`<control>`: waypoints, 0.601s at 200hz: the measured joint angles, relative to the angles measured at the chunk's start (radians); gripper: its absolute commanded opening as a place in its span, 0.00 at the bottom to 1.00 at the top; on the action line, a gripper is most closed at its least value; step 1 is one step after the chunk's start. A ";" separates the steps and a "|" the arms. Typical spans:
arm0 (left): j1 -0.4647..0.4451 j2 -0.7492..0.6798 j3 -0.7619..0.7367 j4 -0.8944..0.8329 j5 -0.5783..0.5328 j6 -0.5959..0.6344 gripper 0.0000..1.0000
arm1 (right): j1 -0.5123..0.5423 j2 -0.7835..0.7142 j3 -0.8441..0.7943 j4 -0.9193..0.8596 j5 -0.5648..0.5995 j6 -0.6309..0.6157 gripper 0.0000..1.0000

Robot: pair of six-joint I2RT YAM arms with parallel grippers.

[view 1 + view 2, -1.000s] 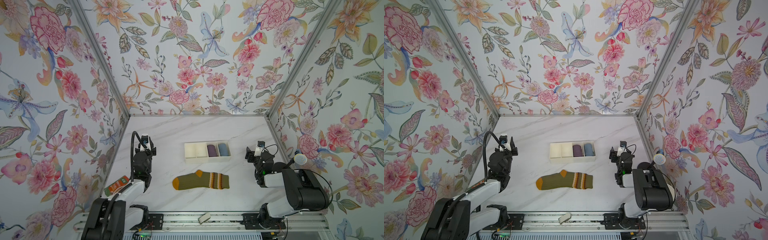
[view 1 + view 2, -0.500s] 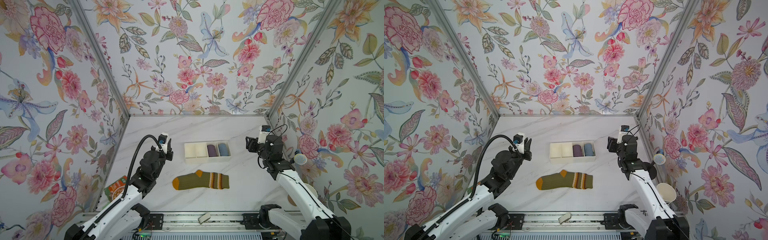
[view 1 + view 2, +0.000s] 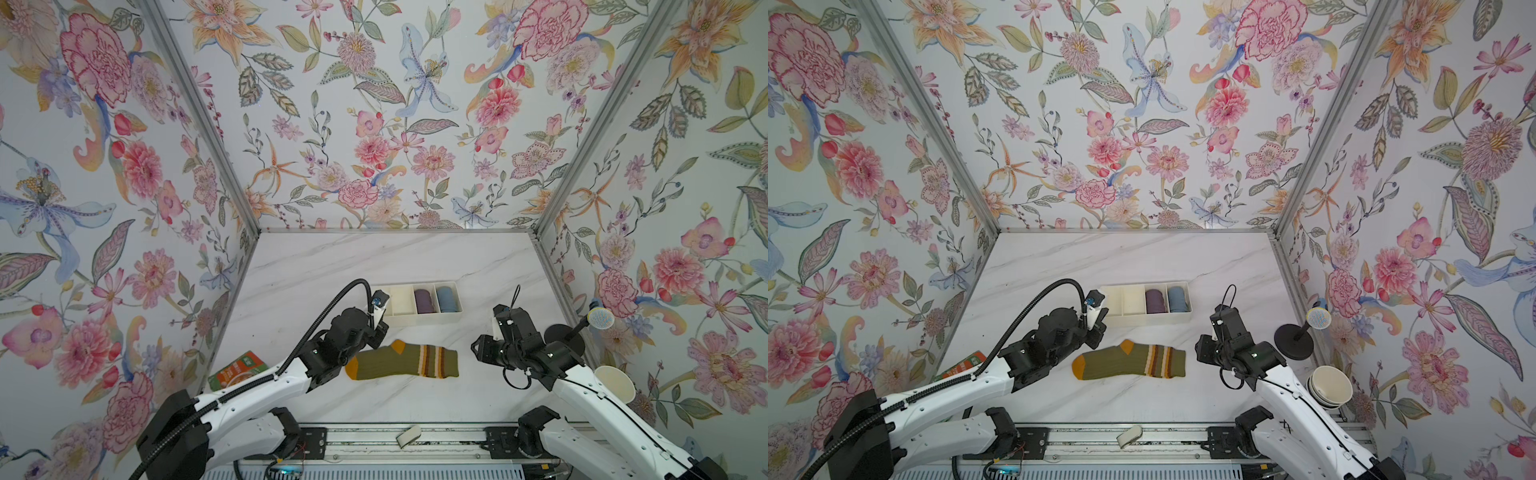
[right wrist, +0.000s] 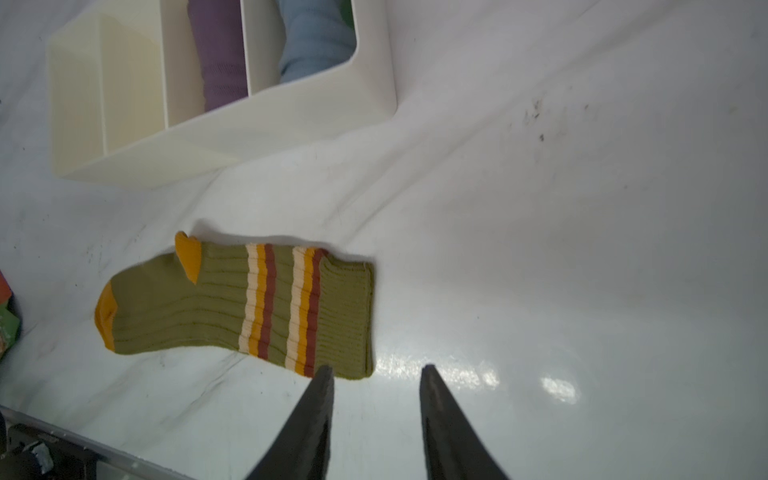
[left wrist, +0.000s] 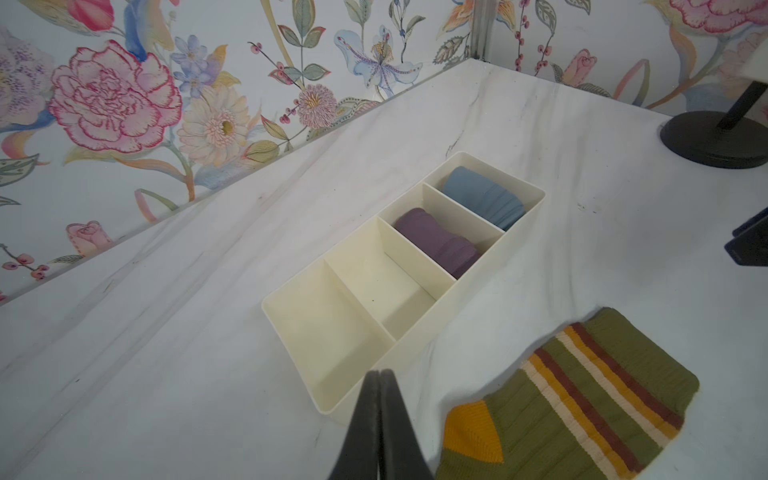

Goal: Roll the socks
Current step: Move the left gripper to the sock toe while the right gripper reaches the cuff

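One olive-green sock (image 3: 403, 360) (image 3: 1129, 361) with a mustard toe and heel and striped cuff lies flat on the marble table, toe to the left. My left gripper (image 3: 380, 332) (image 5: 379, 372) hovers just behind the toe end, shut with nothing in it; in the left wrist view the sock (image 5: 582, 407) lies beside the fingers. My right gripper (image 3: 478, 351) (image 4: 376, 368) is open and empty. It stands just off the cuff end of the sock (image 4: 232, 307) and does not touch it.
A cream divided tray (image 3: 419, 319) (image 5: 390, 286) stands behind the sock, holding a purple roll (image 3: 424, 300) and a blue roll (image 3: 447, 298). A green and orange packet (image 3: 237, 368) lies at the left. A black stand (image 3: 561, 336) and paper cup (image 3: 615, 382) are at the right.
Both arms have swung in from the table's sides toward the sock's two ends. The left gripper has closed and the right gripper's fingers have come closer together.
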 measured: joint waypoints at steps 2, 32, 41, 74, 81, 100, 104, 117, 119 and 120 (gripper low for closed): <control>-0.001 0.006 0.002 0.000 0.001 -0.002 0.06 | 0.006 0.000 -0.003 -0.001 0.000 0.008 0.34; -0.021 0.090 0.035 -0.005 0.050 -0.020 0.06 | 0.095 0.003 -0.055 0.005 -0.003 0.097 0.33; -0.031 0.117 0.046 -0.012 0.061 -0.024 0.06 | 0.120 0.011 -0.070 0.009 -0.003 0.121 0.33; -0.066 0.201 0.060 -0.028 0.109 -0.042 0.06 | 0.205 0.054 -0.096 0.029 0.002 0.185 0.33; -0.069 0.214 0.061 -0.031 0.121 -0.044 0.06 | 0.211 0.061 -0.098 0.041 0.002 0.194 0.32; -0.073 0.253 0.068 -0.036 0.147 -0.054 0.06 | 0.216 0.079 -0.109 0.072 0.006 0.214 0.32; -0.074 0.261 0.071 -0.037 0.153 -0.056 0.06 | 0.216 0.082 -0.112 0.080 0.006 0.217 0.32; -0.074 0.282 0.079 -0.040 0.163 -0.061 0.06 | 0.216 0.093 -0.120 0.100 0.008 0.226 0.31; -0.074 0.285 0.081 -0.040 0.166 -0.062 0.05 | 0.216 0.095 -0.122 0.103 0.008 0.227 0.31; -0.074 0.286 0.081 -0.040 0.166 -0.062 0.05 | 0.216 0.096 -0.122 0.103 0.008 0.227 0.31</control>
